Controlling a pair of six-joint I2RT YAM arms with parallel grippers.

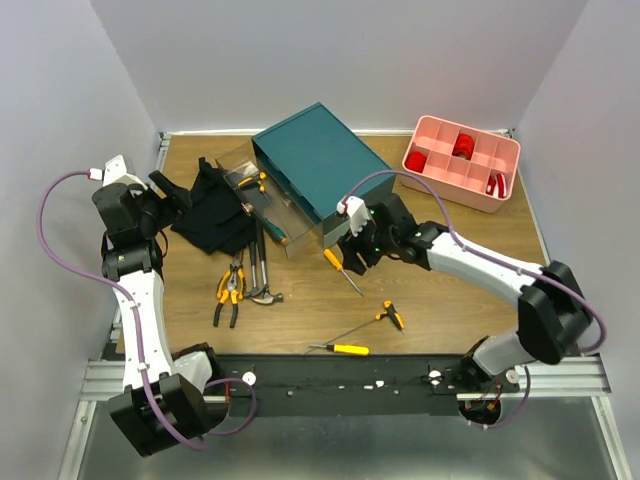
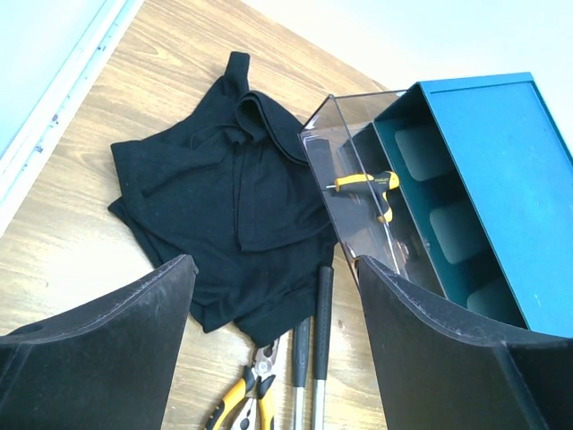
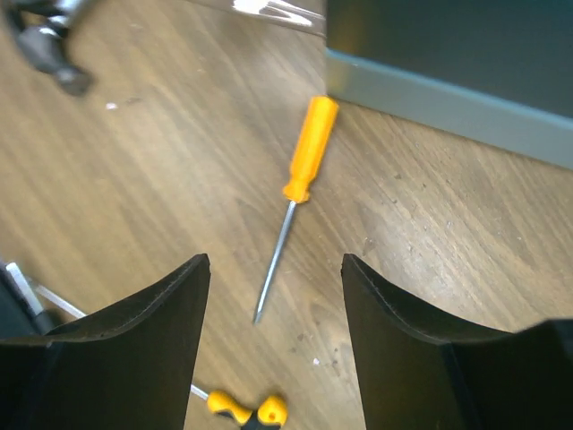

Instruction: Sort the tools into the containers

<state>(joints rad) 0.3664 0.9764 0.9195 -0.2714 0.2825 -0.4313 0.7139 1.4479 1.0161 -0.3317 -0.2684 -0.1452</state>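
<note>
Wood-grain tabletop [image 1: 430,300] between plain pale grey walls [image 1: 330,60], soft even light

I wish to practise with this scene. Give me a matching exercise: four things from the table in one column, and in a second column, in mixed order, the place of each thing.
Things
1. black cloth
2. orange screwdriver
3. pink tray
4. pliers

Places
A. at the far right corner of the table
B. on bare wood just in front of the teal box
C. lying next to the two hammers
D. to the left of the teal box

Pairs: 1-D, 2-B, 3-A, 4-C
</note>
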